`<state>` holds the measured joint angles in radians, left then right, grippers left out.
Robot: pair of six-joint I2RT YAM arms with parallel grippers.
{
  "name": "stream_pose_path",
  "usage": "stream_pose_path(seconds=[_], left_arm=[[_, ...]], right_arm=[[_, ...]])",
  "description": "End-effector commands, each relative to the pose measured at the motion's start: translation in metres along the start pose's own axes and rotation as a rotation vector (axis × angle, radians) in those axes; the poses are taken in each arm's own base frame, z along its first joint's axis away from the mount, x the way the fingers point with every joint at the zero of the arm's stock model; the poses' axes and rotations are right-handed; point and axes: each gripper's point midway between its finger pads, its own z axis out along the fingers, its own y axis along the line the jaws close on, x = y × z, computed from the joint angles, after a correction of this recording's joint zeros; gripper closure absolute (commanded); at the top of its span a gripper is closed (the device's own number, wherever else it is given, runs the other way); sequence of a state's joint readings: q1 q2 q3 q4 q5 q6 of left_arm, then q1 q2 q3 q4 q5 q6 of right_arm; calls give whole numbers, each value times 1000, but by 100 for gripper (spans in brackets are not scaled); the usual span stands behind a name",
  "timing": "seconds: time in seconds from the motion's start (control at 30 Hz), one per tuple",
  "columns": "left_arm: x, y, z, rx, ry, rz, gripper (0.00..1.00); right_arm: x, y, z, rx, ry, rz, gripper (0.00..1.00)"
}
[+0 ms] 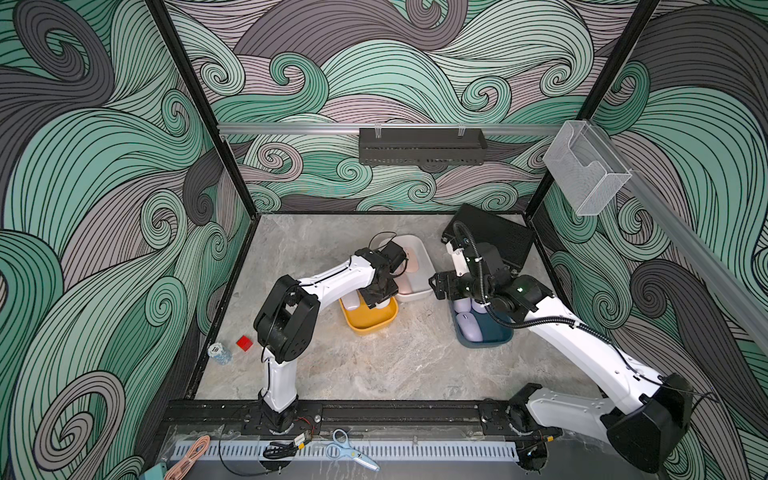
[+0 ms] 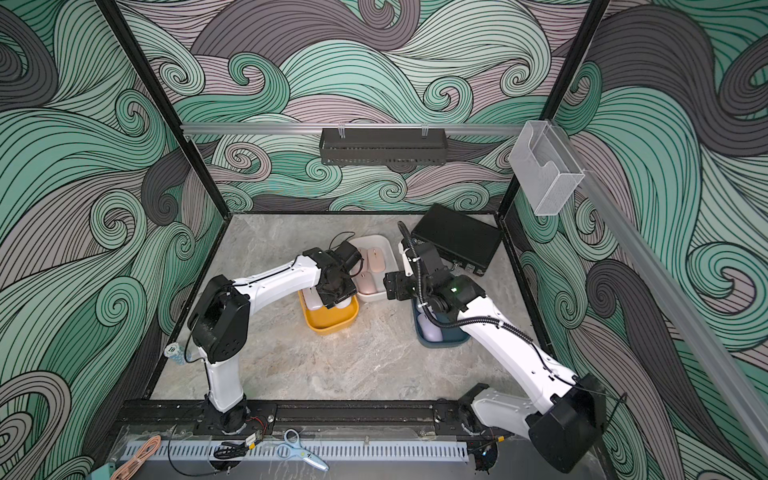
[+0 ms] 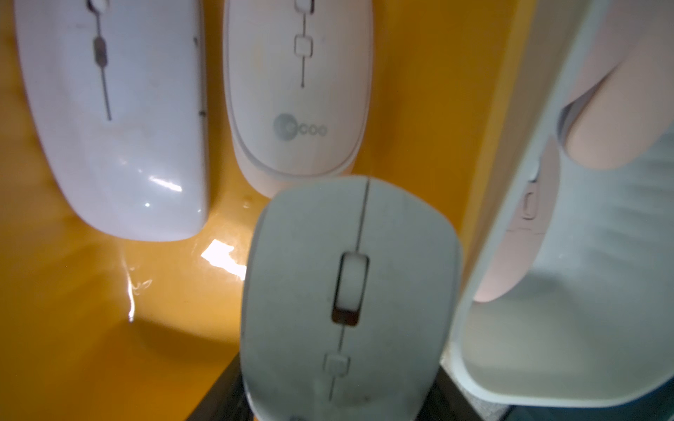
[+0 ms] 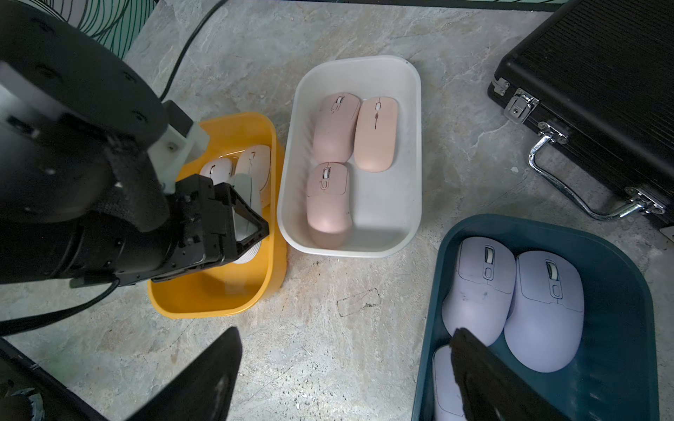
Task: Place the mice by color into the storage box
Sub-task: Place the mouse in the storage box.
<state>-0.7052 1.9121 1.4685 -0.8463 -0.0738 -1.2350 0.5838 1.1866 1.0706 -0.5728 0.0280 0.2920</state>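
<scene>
The left tool (image 4: 251, 222) is closed partway on an off-white mouse (image 3: 350, 291) and holds it over the yellow bin (image 4: 219, 302) near the middle of the desk (image 1: 374, 365). Two more off-white mice (image 3: 299, 91) lie in that bin. Three pink mice (image 4: 333, 127) lie in the white bin (image 4: 408, 153) just behind it, toward the back edge. The right tool (image 4: 346, 331) hangs wide open and empty, partly over the teal bin (image 4: 620, 291) near the right edge, which holds three lavender mice (image 4: 477, 288).
</scene>
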Motion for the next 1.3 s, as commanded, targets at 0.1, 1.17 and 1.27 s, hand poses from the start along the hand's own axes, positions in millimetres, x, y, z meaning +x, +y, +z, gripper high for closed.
stream_pose_path(seconds=[0.1,1.17,1.27], left_arm=[[9,16,3,-80,-21,-42,51],[21,16,-20,-93,22,167,19],[14,18,-45,-51,-5,230,20]], right_arm=[[-3,-4,-5,9,-26,17,11],[-8,-4,-7,14,-34,14,12],[-6,-5,-1,24,-7,10,16]])
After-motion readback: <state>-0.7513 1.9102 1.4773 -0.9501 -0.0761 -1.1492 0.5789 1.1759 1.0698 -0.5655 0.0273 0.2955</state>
